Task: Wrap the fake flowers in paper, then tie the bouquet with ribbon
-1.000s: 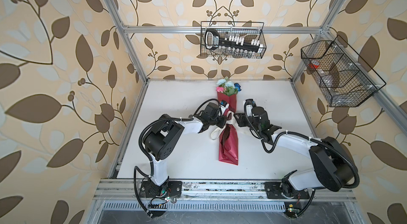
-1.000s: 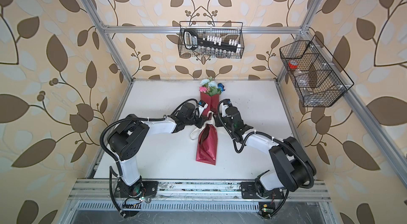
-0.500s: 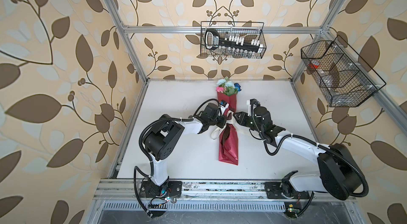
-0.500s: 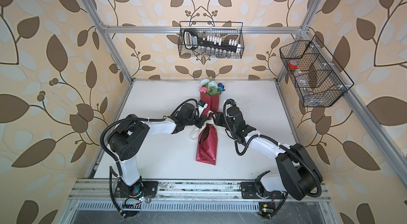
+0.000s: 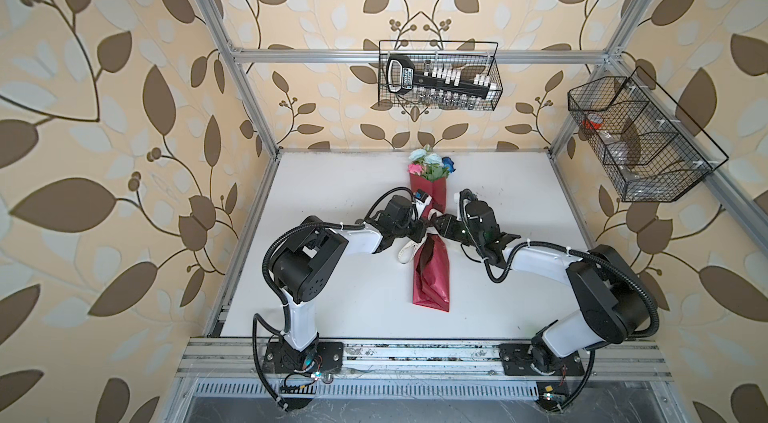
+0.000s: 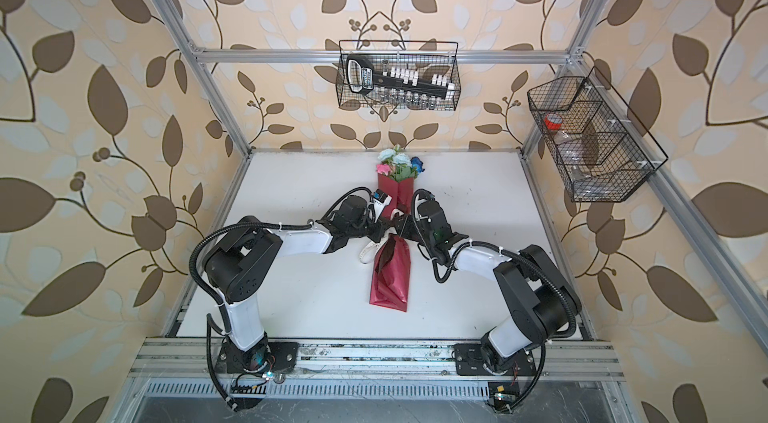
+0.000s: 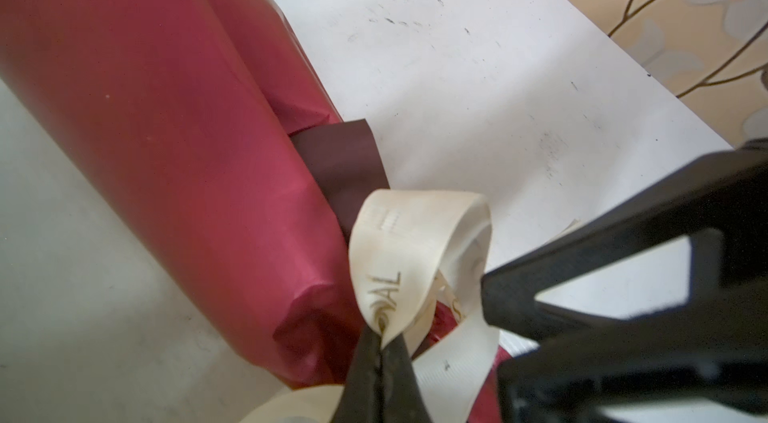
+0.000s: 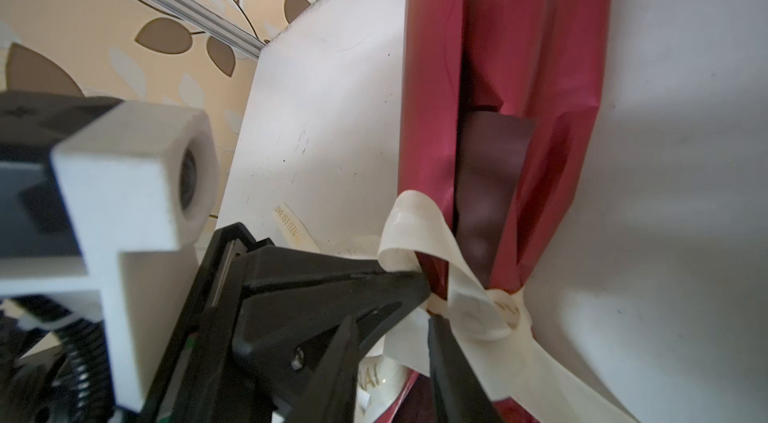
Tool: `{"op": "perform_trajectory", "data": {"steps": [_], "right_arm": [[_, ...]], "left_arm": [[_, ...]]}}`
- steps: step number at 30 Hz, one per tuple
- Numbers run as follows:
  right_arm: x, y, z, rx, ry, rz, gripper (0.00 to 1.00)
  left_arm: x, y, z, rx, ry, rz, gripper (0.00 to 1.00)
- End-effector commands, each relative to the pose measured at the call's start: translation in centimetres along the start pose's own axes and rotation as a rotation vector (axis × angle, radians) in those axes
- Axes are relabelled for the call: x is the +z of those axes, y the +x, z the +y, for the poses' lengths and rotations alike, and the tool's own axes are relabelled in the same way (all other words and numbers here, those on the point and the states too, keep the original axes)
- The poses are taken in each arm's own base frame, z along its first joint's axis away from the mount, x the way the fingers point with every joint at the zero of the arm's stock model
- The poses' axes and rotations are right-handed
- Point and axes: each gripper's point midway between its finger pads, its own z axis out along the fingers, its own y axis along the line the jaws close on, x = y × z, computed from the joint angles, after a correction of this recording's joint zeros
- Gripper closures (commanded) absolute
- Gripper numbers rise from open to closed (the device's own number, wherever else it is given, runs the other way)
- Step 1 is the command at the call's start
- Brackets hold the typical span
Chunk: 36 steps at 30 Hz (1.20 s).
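Nearest us, the foot of the red wrap (image 5: 434,288) lay flat on the surface (image 5: 332,296), pointing lengthwise toward the arms' side. We judged that this left its narrow waist reachable from both sides. At that waist the ribbon (image 7: 415,234) circled the wrap in a loose, unfinished knot, one tail trailing off on the left arm's side. The left fingers (image 7: 365,375) were shut tight on the base of a ribbon loop, apparently to hold it up for the other arm. The right fingers (image 8: 451,371) stood partly open just beside the knot, with ribbon lying between them. We could not tell whether they touched it, and they gripped nothing we could see. Farthest off, the bouquet (image 5: 430,169) showed its blooms at the wrap's mouth, near the back edge of the surface, stems hidden inside.
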Motion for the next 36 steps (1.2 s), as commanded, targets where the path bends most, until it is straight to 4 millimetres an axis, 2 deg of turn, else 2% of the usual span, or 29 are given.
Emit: {"op": "perform_trajectory", "data": {"steps": [1,9,20,21,26,27,28,29,31,32,36], "right_arm": [[0.8,-0.9,1.3,-0.018,-0.038,-0.020,0.70],[2.3,-1.6,0.9,-0.018,-0.010,-0.042,0.70],[4.0,-1.6,-0.6,0.036,0.035,-0.057,0.74],[4.1,-1.6,-0.7,0.038,0.037,-0.059,0.75],[4.3,-1.7,-0.8,0.037,0.043,-0.064,0.98],[4.3,-1.7,-0.8,0.034,0.042,-0.064,1.00],[4.2,-1.8,-0.7,0.031,0.038,-0.066,1.00],[4.1,-1.9,-0.5,0.031,0.032,-0.068,1.00],[3.7,-2.1,-0.1,0.025,0.018,-0.074,1.00],[3.4,-2.2,0.2,0.024,0.010,-0.077,1.00],[2.4,-2.7,1.3,0.023,-0.029,-0.084,1.00]], "left_arm": [[-1.3,-2.6,-0.6,0.011,0.012,-0.080,1.00],[-1.5,-2.6,-0.7,0.016,0.017,-0.086,1.00],[-1.4,-2.7,-1.2,0.042,0.029,-0.095,1.00],[-1.4,-2.6,-1.3,0.044,0.032,-0.096,1.00],[-1.9,-2.6,-1.9,0.053,0.059,-0.104,1.00],[-2.1,-2.7,-2.0,0.053,0.059,-0.109,1.00],[-2.3,-2.7,-1.9,0.050,0.053,-0.113,0.94],[-2.8,-2.9,-1.9,0.044,0.042,-0.125,0.80],[-3.8,-3.3,-1.9,0.036,0.028,-0.140,0.70],[-4.5,-3.5,-1.9,0.036,0.020,-0.147,0.66],[-7.0,-4.0,-1.7,0.033,-0.014,-0.156,0.64]]}}
